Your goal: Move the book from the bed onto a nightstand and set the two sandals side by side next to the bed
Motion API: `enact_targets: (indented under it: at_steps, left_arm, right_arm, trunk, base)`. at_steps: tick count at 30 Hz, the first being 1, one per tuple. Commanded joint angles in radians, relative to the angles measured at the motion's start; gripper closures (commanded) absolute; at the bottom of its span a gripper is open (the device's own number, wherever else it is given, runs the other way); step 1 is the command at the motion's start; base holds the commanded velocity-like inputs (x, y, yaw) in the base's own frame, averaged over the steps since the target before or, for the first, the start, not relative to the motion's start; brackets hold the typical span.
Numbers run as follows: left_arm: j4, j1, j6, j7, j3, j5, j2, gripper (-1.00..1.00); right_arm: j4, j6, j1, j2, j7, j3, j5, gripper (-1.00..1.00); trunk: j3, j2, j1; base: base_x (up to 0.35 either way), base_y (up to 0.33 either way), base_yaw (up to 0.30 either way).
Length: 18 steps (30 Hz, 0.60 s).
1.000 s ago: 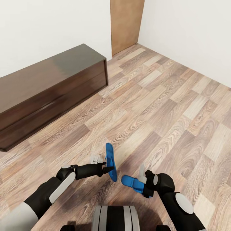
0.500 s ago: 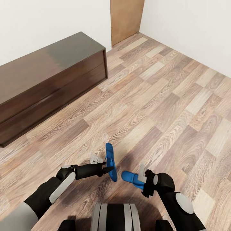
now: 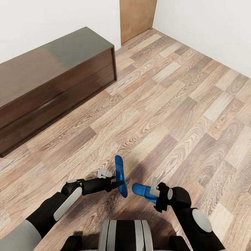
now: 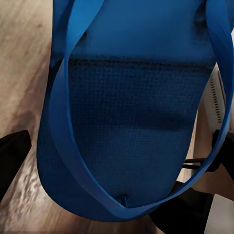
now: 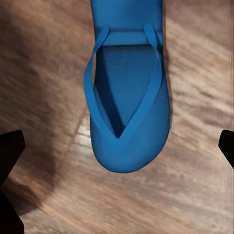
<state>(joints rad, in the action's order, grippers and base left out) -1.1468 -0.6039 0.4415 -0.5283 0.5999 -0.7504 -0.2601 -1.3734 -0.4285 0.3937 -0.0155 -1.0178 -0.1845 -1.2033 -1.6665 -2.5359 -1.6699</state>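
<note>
We see one blue sandal (image 3: 120, 175) standing on edge at the tip of the left gripper (image 3: 115, 182), its sole rising above the fingers and clear of the floor; in the left wrist view that sandal (image 4: 131, 112) sits right up against the camera with its straps looping across, so the fingers appear clamped on it. The other sandal (image 3: 143, 192) lies flat in front of the right gripper (image 3: 154, 195), toe pointing toward it; in the right wrist view it (image 5: 129, 102) lies between the dark fingertips (image 5: 10, 151), which stand wide apart and well clear of its sides, holding nothing. Both grippers sit near each other over the wood-plank floor (image 3: 181, 115). Farther off, beyond the left gripper, a long dark glossy bench unit (image 3: 52, 83) stands against the white wall (image 3: 52, 24), with a brown door (image 3: 136, 17) past its end.
</note>
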Motion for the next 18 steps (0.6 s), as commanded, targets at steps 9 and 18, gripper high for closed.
enact_targets:
  at_steps: [9,18]
  left_arm:
    - [-0.001,-0.001,0.008,0.002,0.001,-0.010,-0.001,1.00]
    - [-0.001,-0.001,0.008,0.002,0.001,-0.010,-0.001,1.00]
  right_arm:
    - [-0.003,-0.007,0.001,-0.006,-0.004,-0.003,-0.004,-1.00]
    - [-0.014,-0.007,0.001,-0.008,-0.004,-0.003,-0.004,-1.00]
  trunk:
    - [-0.035,-0.002,-0.004]
    - [-0.051,-0.003,-0.006]
  base:
    - [0.000,0.000,0.000]
    - [0.000,0.000,0.000]
